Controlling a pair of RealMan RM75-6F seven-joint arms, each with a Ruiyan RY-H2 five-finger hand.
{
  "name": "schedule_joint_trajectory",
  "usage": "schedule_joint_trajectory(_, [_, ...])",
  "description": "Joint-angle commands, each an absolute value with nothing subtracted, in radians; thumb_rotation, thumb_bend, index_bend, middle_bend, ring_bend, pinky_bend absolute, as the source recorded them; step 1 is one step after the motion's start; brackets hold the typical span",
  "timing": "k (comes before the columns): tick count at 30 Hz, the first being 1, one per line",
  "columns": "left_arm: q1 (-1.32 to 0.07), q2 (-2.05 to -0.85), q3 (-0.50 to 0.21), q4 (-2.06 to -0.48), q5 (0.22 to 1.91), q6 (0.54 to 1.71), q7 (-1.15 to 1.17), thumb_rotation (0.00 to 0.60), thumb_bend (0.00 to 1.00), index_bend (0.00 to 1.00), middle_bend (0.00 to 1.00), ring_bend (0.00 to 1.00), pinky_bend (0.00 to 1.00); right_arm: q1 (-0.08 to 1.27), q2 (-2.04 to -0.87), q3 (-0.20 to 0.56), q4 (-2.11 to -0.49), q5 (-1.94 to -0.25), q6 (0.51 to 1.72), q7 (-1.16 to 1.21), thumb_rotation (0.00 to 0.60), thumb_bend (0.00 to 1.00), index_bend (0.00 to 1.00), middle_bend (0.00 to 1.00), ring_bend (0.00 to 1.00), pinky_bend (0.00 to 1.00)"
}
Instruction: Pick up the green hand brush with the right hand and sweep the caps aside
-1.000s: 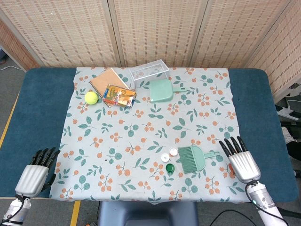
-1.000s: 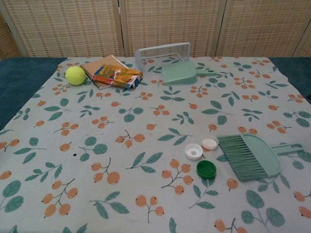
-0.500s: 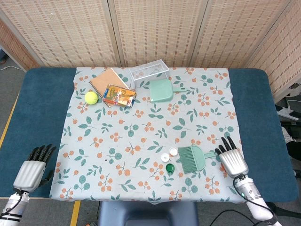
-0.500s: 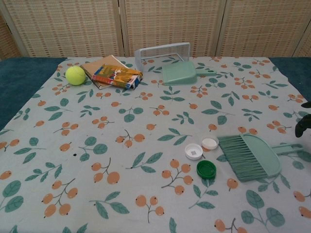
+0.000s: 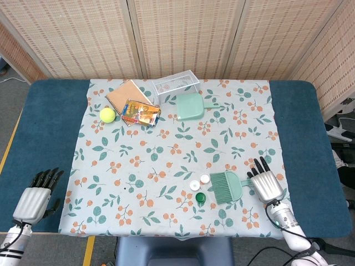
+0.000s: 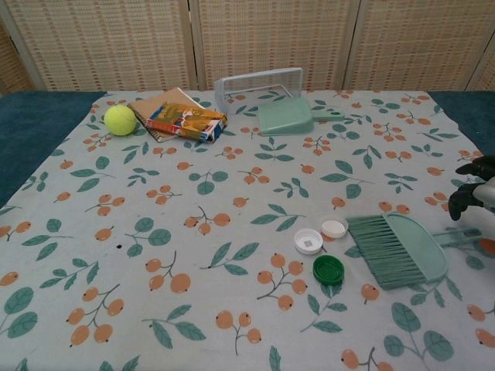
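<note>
The green hand brush lies flat at the table's near right, bristles pointing left. Two white caps and a green cap sit just left of the bristles. My right hand hovers over the brush's handle end, fingers spread, holding nothing. My left hand stays at the near left edge, off the cloth, fingers apart and empty.
A green dustpan, a wire basket, a notebook with a colourful book on it and a tennis ball lie at the far side. A floral cloth covers the table's middle.
My right hand moved left toward the brush handle and now shows in the chest view. My left hand barely moved.
</note>
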State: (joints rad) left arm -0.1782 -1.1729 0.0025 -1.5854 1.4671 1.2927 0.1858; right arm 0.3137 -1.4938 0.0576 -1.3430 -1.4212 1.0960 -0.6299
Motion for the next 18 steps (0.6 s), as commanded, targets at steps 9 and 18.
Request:
schedule_joint_trajectory(9, [-0.182,-1.173,0.004,-1.58,1.464,1.294,0.181,0.6,0.43,0.0,0.0,0.0,0.08,0.337,-1.531,0.051,-1.322,-1.383,1.082,-0.633,0.6,0.28,0.36,0.32,0.06,0.0])
schedule_joint_trajectory(18, [-0.182,-1.169,0.003,-1.583,1.452,1.295,0.182,0.6,0.43,0.0,0.0,0.0,0.08,0.348,-1.554,0.044,-1.315,-1.367,1.085,-0.651,0.6,0.28,0.38,0.32,0.06,0.0])
